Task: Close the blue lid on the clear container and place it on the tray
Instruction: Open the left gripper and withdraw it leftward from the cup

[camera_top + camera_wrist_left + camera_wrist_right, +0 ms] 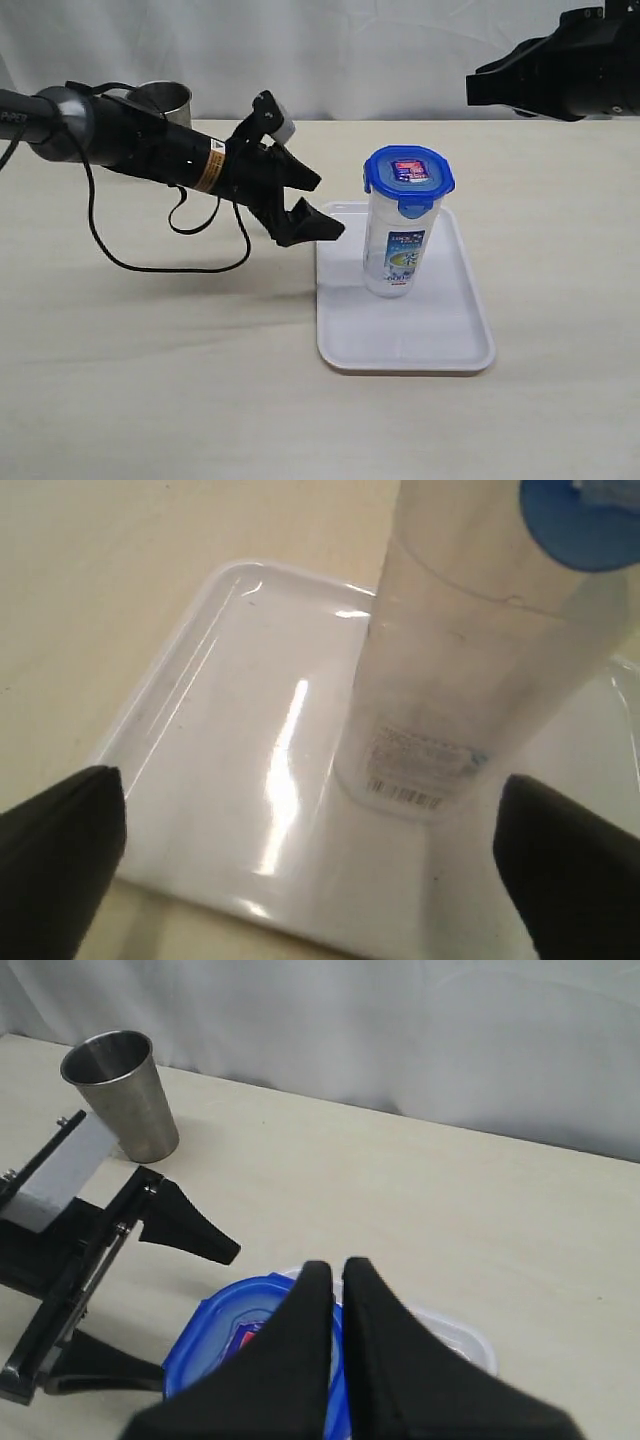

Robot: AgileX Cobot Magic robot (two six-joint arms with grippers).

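The clear container [397, 250] stands upright on the white tray [440, 340], and the blue lid [408, 176] sits on top of it, sticker face up. My left gripper [328, 206] hovers open just left of the container, apart from it. In the left wrist view the container [470, 680] and tray [220, 730] lie ahead of the open gripper [310, 865], with nothing between the fingers. My right gripper [335, 1265] is shut and empty, high above the lid [225, 1335]; in the exterior view it [473, 88] is at the top right.
A grey steel cup [165, 100] stands at the back left behind the left arm, and shows in the right wrist view [120, 1090] too. A black cable [180, 262] loops down from the left arm onto the beige table [150, 380]. A white curtain backs the scene.
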